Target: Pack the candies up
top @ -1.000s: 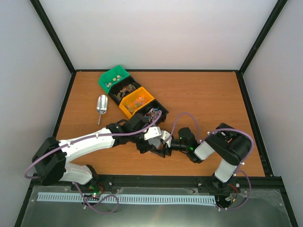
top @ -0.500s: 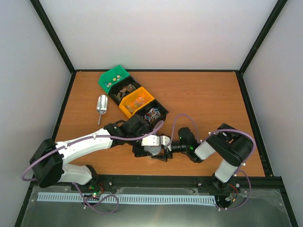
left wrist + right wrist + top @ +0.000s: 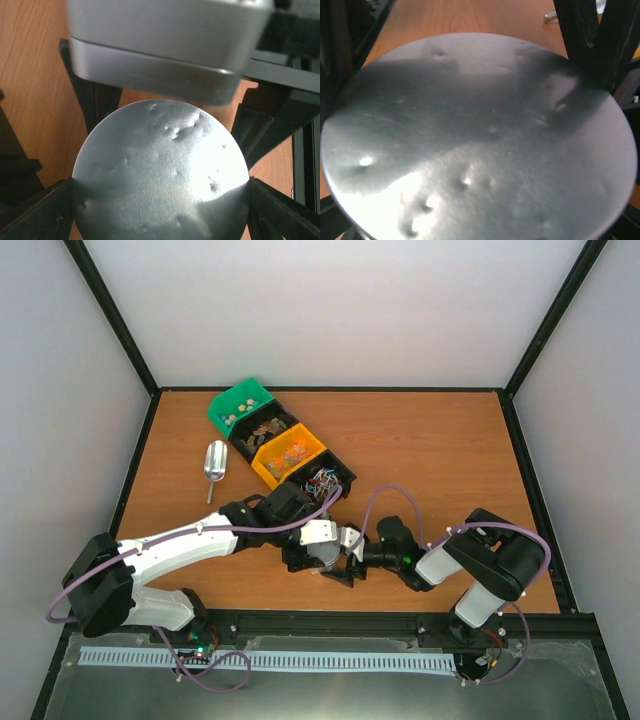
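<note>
Down near the front edge of the table [image 3: 430, 450], about the middle, both arms come together nose to nose around a round silver lid [image 3: 160, 175]. It's pretty dinged up, little dents all over. The left gripper [image 3: 323, 558] has it pinched: in the left wrist view its black fingers [image 3: 50, 210] press against opposite edges of the disc at its widest part. The right gripper [image 3: 352, 562] comes in from the other side, right up against the lid. Its wrist camera is basically filled with silver, so honestly I can't tell whether that one is clamped on or just spread around it. The candies [image 3: 290, 452] are right behind all this. They're sitting in a diagonal row of bins [image 3: 266, 470] from the back left toward the middle of the table: green, black, orange, black. A small metal scoop [image 3: 214, 462] lies on the wood just left of the bins, apart from them.
</note>
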{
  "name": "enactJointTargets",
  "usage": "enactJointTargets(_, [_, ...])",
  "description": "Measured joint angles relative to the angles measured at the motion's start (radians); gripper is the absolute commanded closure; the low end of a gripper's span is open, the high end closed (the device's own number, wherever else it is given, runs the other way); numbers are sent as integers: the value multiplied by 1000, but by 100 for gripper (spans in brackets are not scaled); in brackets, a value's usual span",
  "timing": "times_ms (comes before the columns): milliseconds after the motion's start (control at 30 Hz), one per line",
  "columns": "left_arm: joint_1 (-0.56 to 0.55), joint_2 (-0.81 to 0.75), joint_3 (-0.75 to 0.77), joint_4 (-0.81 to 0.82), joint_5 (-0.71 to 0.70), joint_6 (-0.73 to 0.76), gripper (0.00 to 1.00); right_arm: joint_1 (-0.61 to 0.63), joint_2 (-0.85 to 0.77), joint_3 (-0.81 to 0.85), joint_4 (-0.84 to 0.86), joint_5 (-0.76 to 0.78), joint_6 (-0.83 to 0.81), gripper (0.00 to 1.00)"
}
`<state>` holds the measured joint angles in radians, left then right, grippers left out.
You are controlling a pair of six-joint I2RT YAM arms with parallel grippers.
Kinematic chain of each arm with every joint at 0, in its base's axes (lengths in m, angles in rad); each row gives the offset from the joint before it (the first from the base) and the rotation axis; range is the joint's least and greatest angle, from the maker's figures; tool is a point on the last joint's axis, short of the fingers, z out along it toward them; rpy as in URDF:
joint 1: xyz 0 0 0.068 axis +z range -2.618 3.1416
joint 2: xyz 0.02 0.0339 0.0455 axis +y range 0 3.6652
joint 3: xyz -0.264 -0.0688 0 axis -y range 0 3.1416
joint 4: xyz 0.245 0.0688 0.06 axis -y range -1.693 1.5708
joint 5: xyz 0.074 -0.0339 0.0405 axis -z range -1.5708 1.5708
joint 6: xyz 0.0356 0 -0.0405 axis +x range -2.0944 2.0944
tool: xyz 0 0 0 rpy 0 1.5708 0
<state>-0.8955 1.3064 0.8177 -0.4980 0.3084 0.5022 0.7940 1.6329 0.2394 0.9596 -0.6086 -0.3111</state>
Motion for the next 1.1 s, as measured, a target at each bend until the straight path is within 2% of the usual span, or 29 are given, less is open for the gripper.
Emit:
enactJointTargets(167, [-12, -3, -5, 21, -51, -58, 45, 38, -11, -6, 6, 105, 45, 1])
enactJointTargets(333, [-13, -4, -5, 28, -50, -60, 45, 43, -4, -5, 19, 121, 50, 21])
enactJointTargets(500, [-9, -14, -11, -5, 9, 107, 51, 43, -1, -14, 27, 61, 19, 32])
enactJointTargets(567, [-1, -7, -2, -29, 44, 188, 51, 43, -2, -19, 32, 31, -11, 27])
enactJointTargets(600, [3, 5, 13, -51, 62, 227, 51, 42, -1, -20, 32, 19, -22, 22])
enactJointTargets(667, [12, 30, 41, -82, 84, 277, 51, 33, -2, -20, 24, -3, -42, 4])
enactJointTargets(700, [18, 41, 52, -92, 95, 294, 51, 27, -1, -19, 21, -10, -50, 1])
enactJointTargets(833, [34, 45, 55, -93, 97, 274, 52, 5, 2, -8, 7, -18, -78, 0])
enactJointTargets(1100, [36, 41, 45, -19, -38, 42, 53, 8, -3, -4, 10, 91, -34, 0])
